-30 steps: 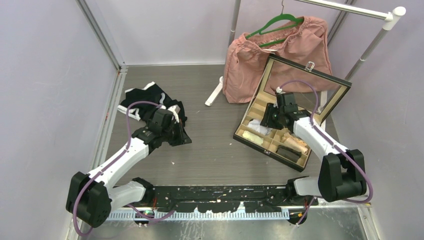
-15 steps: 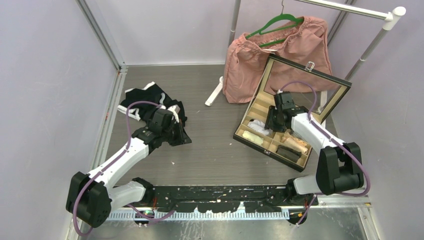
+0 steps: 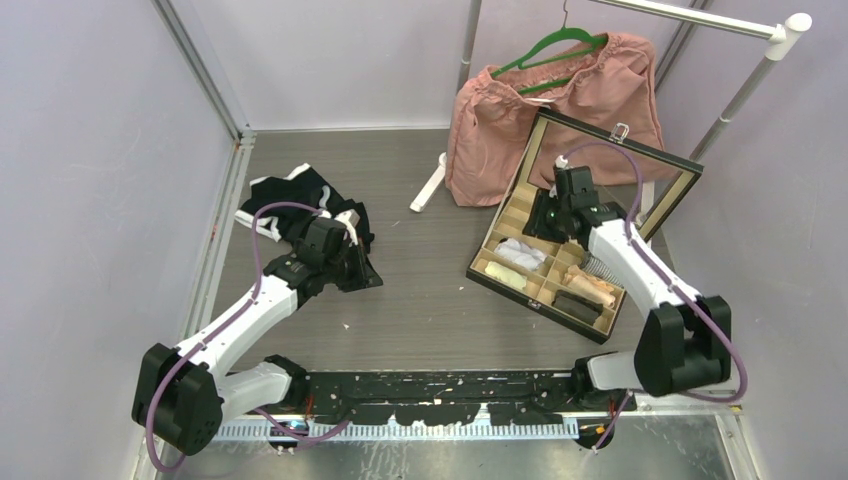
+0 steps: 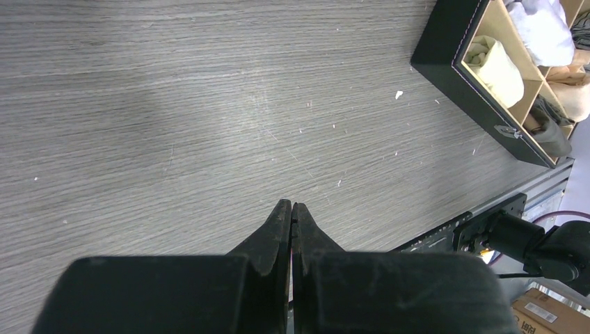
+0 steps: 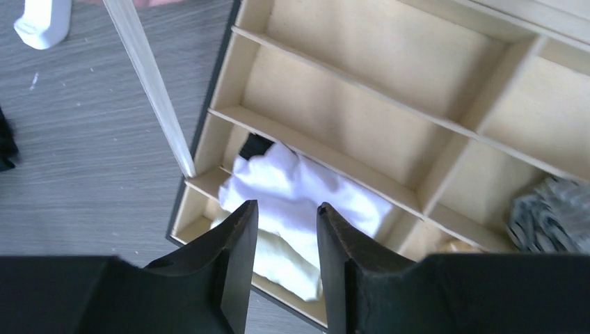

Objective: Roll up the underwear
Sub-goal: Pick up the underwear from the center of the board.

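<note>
A pile of black and white underwear (image 3: 288,200) lies on the floor at the far left. My left gripper (image 3: 370,281) is shut and empty just right of the pile; in the left wrist view (image 4: 291,207) its tips meet over bare floor. A mostly white underwear with a black band (image 3: 520,251) sits bunched in a compartment of the open black box (image 3: 520,290). My right gripper (image 3: 547,214) hovers open above it. In the right wrist view (image 5: 285,210) the white underwear (image 5: 299,188) lies below the parted fingers, apart from them.
The box holds a cream roll (image 5: 278,261), a grey roll (image 5: 549,216) and others; its far compartments (image 5: 362,104) are bare. Its lid (image 3: 620,170) stands open. A pink garment (image 3: 520,120) on a green hanger (image 3: 550,45) hangs from a white rack (image 3: 740,95).
My right gripper has lifted and drawn back toward the far end of the box, leaving the white underwear in its compartment. The left arm has not moved.
</note>
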`<state>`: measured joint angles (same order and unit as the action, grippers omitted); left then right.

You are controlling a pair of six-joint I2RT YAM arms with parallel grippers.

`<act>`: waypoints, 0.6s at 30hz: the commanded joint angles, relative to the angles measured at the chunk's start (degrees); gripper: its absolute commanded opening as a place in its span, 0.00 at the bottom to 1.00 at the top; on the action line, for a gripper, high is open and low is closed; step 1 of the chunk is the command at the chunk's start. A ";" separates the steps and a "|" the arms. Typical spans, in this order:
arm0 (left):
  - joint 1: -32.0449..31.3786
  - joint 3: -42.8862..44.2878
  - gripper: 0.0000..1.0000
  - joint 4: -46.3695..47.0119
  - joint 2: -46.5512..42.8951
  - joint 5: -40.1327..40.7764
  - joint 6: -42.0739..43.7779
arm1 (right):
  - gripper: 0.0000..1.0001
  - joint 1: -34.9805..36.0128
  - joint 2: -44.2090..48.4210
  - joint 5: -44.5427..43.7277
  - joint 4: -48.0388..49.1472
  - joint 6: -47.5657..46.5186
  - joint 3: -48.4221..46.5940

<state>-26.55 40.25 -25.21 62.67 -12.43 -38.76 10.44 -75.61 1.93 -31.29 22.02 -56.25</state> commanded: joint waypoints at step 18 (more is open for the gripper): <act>0.18 1.06 0.01 -0.62 -1.15 1.70 0.00 | 0.09 2.49 -21.85 5.61 3.10 4.36 -7.38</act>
<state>-26.55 40.25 -25.41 62.65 -11.40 -38.74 11.55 -94.85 5.65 -26.96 25.89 -62.54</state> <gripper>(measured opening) 0.012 0.102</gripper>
